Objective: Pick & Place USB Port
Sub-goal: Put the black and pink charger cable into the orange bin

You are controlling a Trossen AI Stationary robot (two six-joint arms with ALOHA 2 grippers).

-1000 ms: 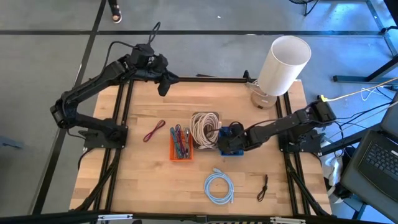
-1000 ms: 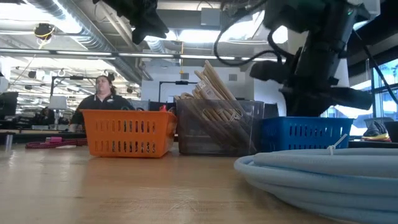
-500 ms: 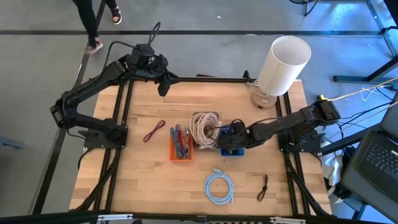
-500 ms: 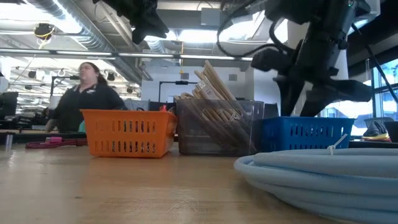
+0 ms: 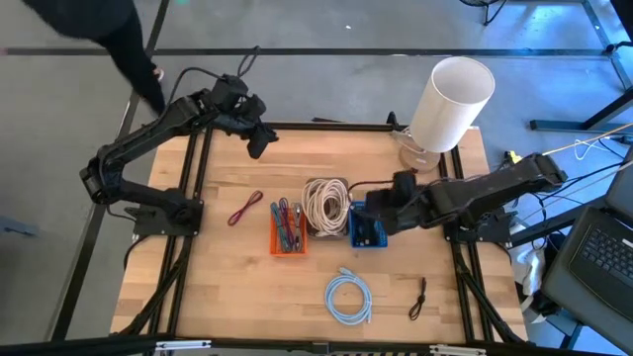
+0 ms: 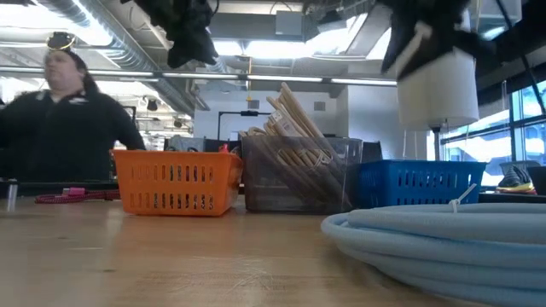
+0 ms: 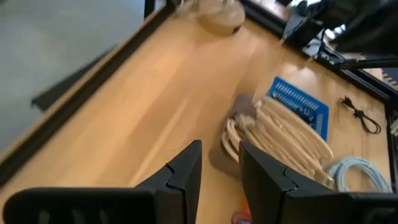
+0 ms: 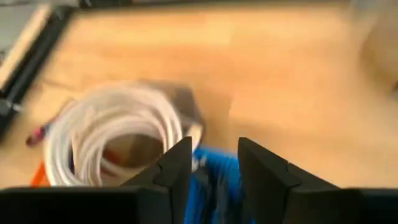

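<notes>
Wooden desk (image 5: 326,168) carries the blue basket (image 5: 367,229); your USB port probably lies inside, small and stiff, so grip its sides. Right end effector (image 5: 382,203) hovers above, fingers apart, empty

Three bins (image 5: 326,222) crowd the table's (image 5: 218,287) middle; bare wood lies behind them.

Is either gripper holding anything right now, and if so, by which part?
Nothing is held. The right gripper is open and empty above the blue basket; the left gripper is also empty, fingers slightly apart.
</notes>
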